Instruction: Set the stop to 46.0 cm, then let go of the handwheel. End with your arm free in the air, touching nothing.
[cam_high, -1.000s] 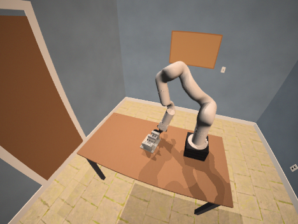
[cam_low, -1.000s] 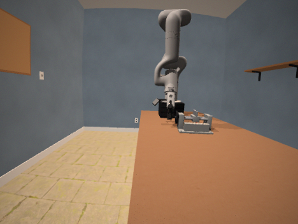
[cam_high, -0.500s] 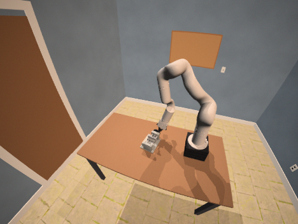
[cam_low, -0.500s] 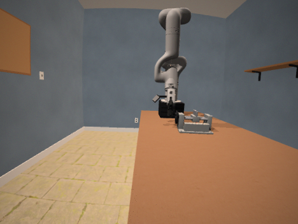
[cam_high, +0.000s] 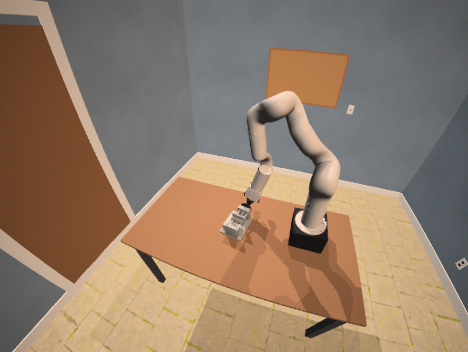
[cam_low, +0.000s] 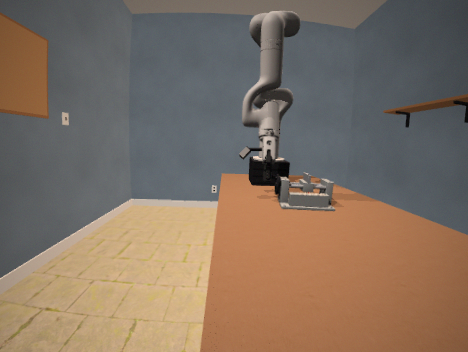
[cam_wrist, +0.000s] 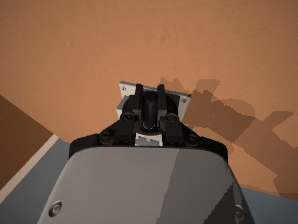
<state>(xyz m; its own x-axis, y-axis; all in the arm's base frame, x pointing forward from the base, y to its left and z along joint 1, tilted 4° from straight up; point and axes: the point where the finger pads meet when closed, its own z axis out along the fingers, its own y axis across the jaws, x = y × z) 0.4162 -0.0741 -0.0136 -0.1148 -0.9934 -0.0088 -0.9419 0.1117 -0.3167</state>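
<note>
The gripper (cam_high: 247, 204) (cam_low: 270, 178) (cam_wrist: 149, 93) is closed on the dark handwheel (cam_high: 244, 206) (cam_low: 278, 185) (cam_wrist: 149, 112), 1 finger on each side of its crank handle, at the end of the rig (cam_high: 232, 230) (cam_low: 308, 200). The stop (cam_low: 307, 181) stands upright between the rig's 2 end blocks; its setting is too small to read.

In the top view, the counter (cam_high: 180, 220) (cam_low: 320, 270) runs well past the rig on the left. The arm's black base (cam_high: 308, 242) (cam_low: 255, 171) is right of the rig, well apart from it. The arm (cam_high: 305, 130) (cam_low: 270, 65) arches above, with air around its upper links.

The wrist view shows the fingers around the crank handle, which the top view shows too small to judge. The exterior view shows a shelf (cam_low: 430, 104) beyond the rig to the right; the top view shows the brown door (cam_high: 47, 150), to the rig's left.

The counter is plain orange-brown, with the arm's shadow beside the rig. Pale tiles (cam_high: 170, 300) (cam_low: 115, 270) and blue-grey walls (cam_high: 225, 75) (cam_low: 200, 90) surround it.
</note>
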